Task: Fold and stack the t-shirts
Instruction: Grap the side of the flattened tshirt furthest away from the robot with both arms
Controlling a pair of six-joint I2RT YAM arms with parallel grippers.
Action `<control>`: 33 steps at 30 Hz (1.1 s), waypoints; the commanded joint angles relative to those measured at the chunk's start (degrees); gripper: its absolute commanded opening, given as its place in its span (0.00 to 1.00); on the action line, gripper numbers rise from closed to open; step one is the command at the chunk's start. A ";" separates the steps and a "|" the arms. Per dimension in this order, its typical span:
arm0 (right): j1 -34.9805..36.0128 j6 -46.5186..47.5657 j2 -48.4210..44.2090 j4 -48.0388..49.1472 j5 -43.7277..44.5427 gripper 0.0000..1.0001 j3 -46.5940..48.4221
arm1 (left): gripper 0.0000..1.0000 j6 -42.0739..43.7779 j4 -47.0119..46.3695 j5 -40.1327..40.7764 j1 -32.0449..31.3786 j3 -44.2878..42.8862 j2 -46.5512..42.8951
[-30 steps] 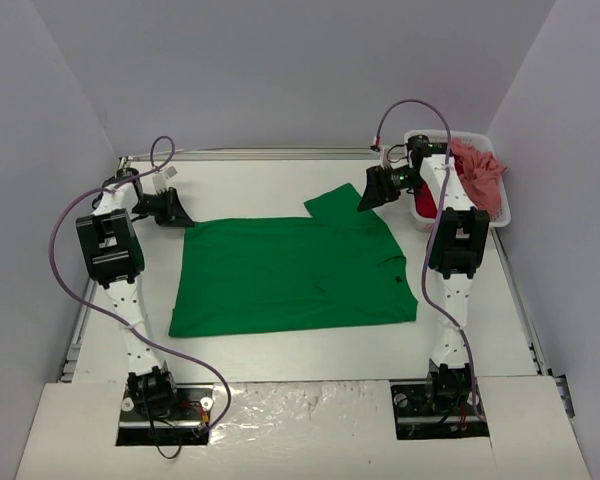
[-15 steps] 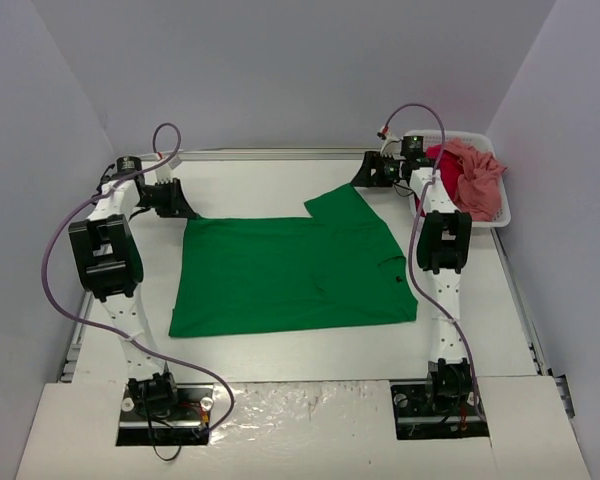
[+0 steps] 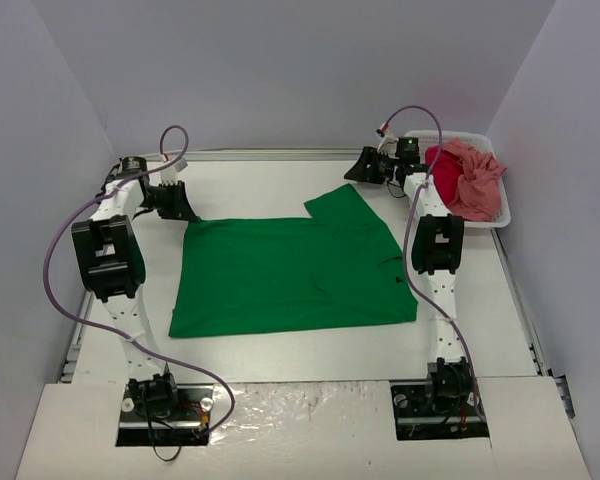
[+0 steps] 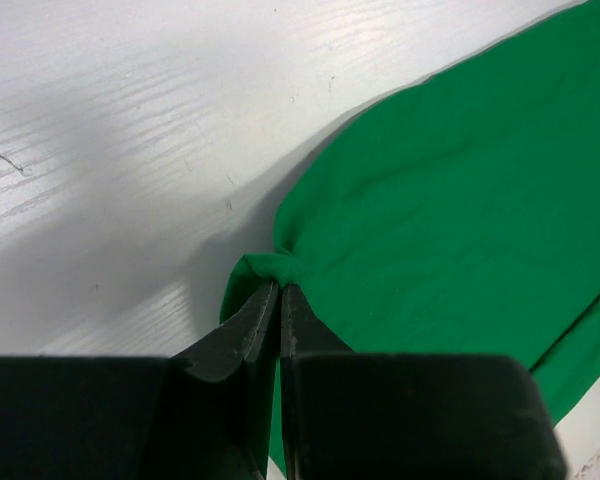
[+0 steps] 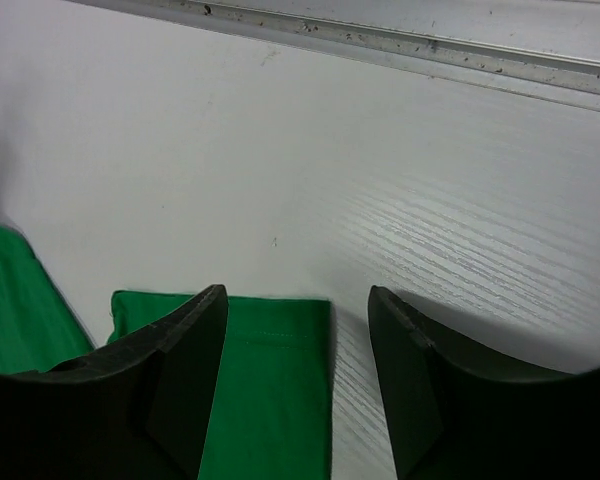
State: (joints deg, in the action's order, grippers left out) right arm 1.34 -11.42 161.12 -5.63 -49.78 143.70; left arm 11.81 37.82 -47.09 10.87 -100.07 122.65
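A bright green t-shirt lies spread flat mid-table, one sleeve pointing to the far right. My left gripper sits at the shirt's far-left corner. In the left wrist view it is shut on a small pinch of green cloth. My right gripper hovers over the far end of that sleeve. In the right wrist view it is open and empty, with the sleeve hem below between the fingers. A salmon pink shirt and a crimson red one lie bunched in the basket.
The white basket stands at the far right against the wall. A metal rail runs along the table's far edge and also shows in the right wrist view. Grey walls close in on the left, right and back.
My right gripper has moved a little left and farther back, over the sleeve end. My left gripper has risen slightly at the shirt's corner.
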 commanded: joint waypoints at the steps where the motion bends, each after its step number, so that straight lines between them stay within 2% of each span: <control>1: 0.15 -2.03 2.80 -0.79 -3.04 0.54 -2.10 | 0.02 1.46 1.55 -0.28 -0.33 -0.21 -4.61; 8: -0.02 -0.71 -0.62 -0.96 -2.34 0.47 -7.73 | 0.02 2.07 1.73 -0.90 -0.06 0.84 -4.61; 17: 0.24 3.51 -3.62 -2.89 -0.23 0.47 -13.97 | 0.02 2.69 1.64 -2.04 0.64 1.81 -4.35; 22: 0.68 5.26 -4.06 -5.09 2.31 0.47 -13.80 | 0.02 2.86 1.55 -2.57 0.82 2.34 -4.35; 33: 3.13 11.24 -4.15 -12.90 6.01 0.39 -10.37 | 0.02 3.04 1.29 -3.45 1.34 2.69 -4.35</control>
State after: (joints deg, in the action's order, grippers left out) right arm 2.61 -3.79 155.65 -6.22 -48.51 133.80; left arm 13.50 38.72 -48.77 11.44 -97.62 122.52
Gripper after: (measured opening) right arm 0.389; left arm 0.031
